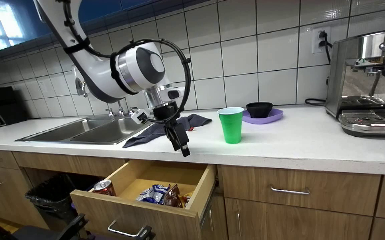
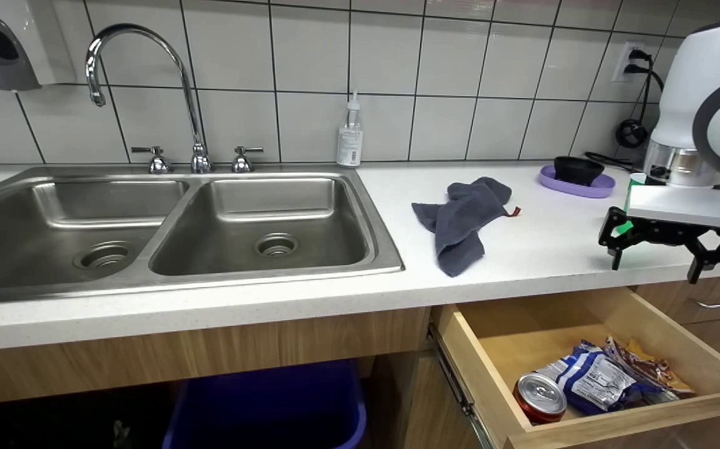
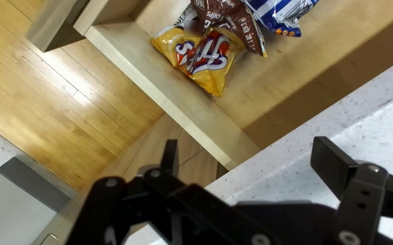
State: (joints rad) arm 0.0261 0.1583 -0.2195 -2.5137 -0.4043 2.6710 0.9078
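Observation:
My gripper [image 1: 184, 152] is open and empty over the counter's front edge, as the wrist view [image 3: 247, 146] and an exterior view [image 2: 655, 269] also show. The pulled-out drawer [image 1: 145, 213] is below it. The drawer holds a red can [image 2: 540, 398], a blue-and-white bag [image 2: 596, 377], a brown chip bag [image 3: 232, 20] and a yellow chip bag [image 3: 213, 64]. The bags lie against each other; the can is out of the wrist view. A green cup [image 1: 231, 126] stands upright on the counter near the gripper, partly hidden by the arm in an exterior view [image 2: 624, 227].
A grey towel [image 2: 462, 224] lies between the double sink [image 2: 391, 255] and a purple plate [image 1: 269, 118] with a black bowl [image 1: 259, 110]. A soap bottle [image 2: 350, 137] stands behind the sink. An espresso machine [image 1: 372, 83] is at the side. A bin [image 1: 50, 206] with a black bag is below.

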